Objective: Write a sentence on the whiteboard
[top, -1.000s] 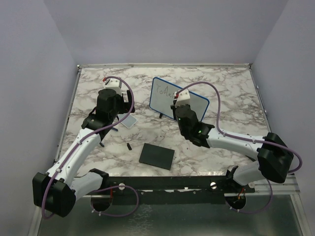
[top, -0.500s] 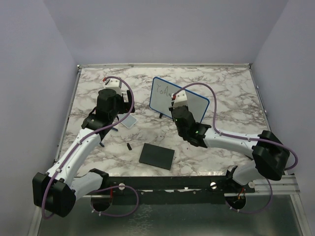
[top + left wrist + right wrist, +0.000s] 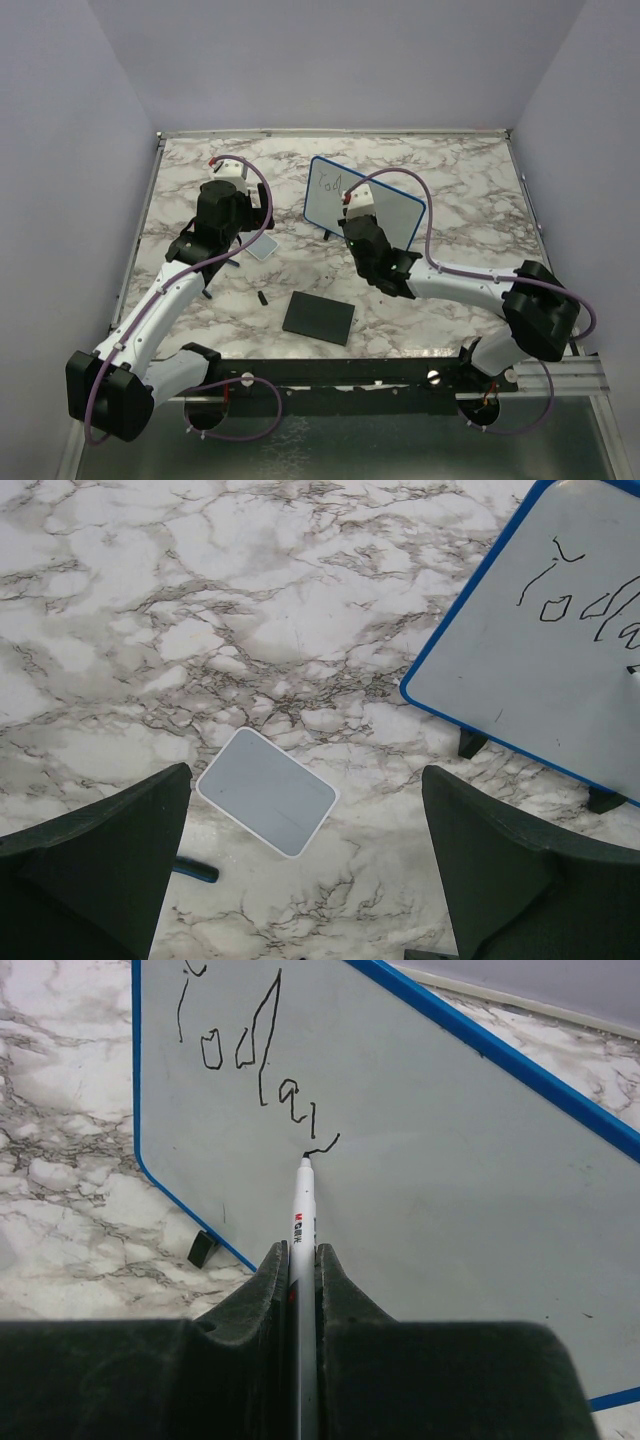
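The whiteboard point(image 3: 398, 207) stands upright on the marble table, blue-rimmed, and also shows in the left wrist view point(image 3: 560, 690) and the right wrist view point(image 3: 460, 1170). The sentence point(image 3: 250, 1060) reads roughly "Toda" at this moment, in thin dark strokes point(image 3: 590, 605). My right gripper point(image 3: 303, 1252) is shut on a white marker point(image 3: 303, 1210). The marker's tip touches the board at the tail of the last stroke. In the top view the right gripper point(image 3: 358, 218) covers part of the writing. My left gripper point(image 3: 305, 780) hangs open over the table left of the board, holding nothing.
A small pale grey-edged tile point(image 3: 266, 790) lies under the left gripper, with a dark blue cap point(image 3: 195, 870) beside it. A black square pad point(image 3: 319, 317) lies near the front, a small black piece point(image 3: 262, 298) to its left. The board's black foot point(image 3: 470, 743) rests on the table.
My right gripper has slid down along the board with the marker, now covering more of the writing in the top view. The left arm has stayed still.
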You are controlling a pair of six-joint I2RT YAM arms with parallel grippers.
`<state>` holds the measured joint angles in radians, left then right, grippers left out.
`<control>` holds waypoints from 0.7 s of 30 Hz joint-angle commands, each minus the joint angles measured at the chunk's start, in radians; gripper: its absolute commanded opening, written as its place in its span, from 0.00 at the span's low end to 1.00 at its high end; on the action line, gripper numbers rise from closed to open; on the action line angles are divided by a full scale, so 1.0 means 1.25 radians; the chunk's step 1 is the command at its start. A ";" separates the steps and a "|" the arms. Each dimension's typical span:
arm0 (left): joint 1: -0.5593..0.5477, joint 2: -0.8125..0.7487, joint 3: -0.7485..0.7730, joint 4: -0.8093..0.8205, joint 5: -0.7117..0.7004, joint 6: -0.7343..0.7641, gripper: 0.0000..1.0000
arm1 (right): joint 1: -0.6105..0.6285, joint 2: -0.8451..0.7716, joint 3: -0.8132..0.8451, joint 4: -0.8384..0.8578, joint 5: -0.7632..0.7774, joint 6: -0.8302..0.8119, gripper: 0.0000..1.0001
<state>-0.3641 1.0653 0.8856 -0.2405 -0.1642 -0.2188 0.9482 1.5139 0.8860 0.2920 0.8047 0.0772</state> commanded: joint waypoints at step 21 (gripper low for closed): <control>-0.006 -0.017 -0.009 0.010 0.007 0.007 0.99 | 0.002 0.016 0.036 0.019 -0.055 -0.004 0.00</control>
<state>-0.3679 1.0649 0.8852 -0.2405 -0.1642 -0.2188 0.9482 1.5532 0.9123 0.2955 0.7723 0.0772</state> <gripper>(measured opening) 0.988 0.112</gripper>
